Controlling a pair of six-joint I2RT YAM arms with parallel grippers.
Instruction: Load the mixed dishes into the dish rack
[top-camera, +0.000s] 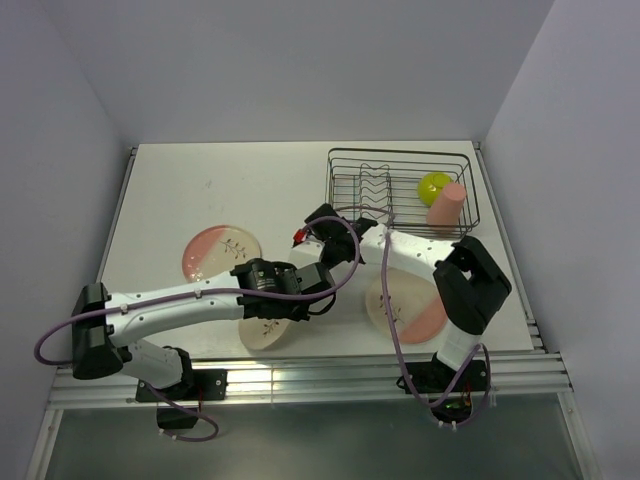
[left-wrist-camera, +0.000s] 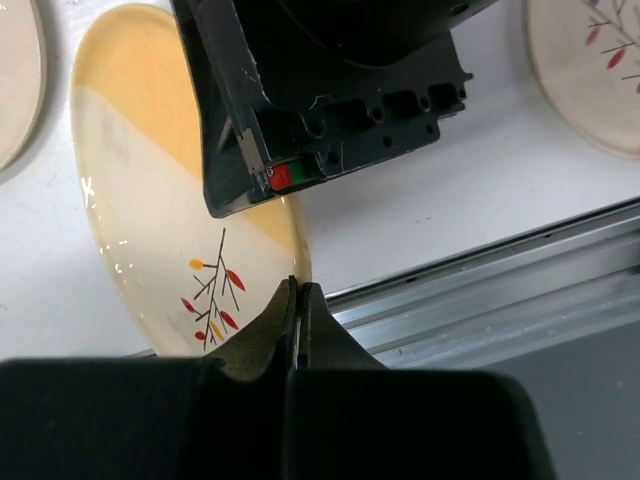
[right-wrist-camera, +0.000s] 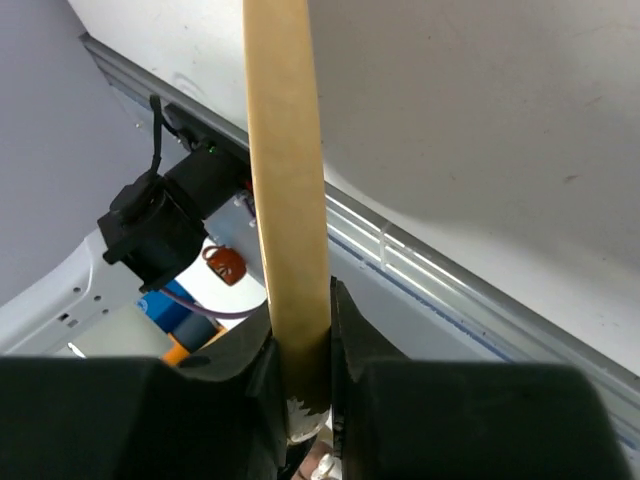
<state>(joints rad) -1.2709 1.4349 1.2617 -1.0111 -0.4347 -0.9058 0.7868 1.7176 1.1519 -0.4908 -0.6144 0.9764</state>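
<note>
The dish rack (top-camera: 345, 185) sits far right with the lime-green bowl (top-camera: 434, 185) and pink cup (top-camera: 446, 207) in its right end. On the tabletop (top-camera: 200, 190), the left pink plate (top-camera: 215, 255) and right pink plate (top-camera: 410, 310) flank my crowded arms. My right hand (right-wrist-camera: 300, 370) clamps the rim of the yellow plate (left-wrist-camera: 130, 200), while my left hand (left-wrist-camera: 299, 295) is pressed shut, tips at that rim. The plate is cream with a yellow segment and a dark, red-leaved sprig, and sits at the near edge, left of centre.

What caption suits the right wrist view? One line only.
Right gripper clamping a plate edge-on, table rail behind.
</note>
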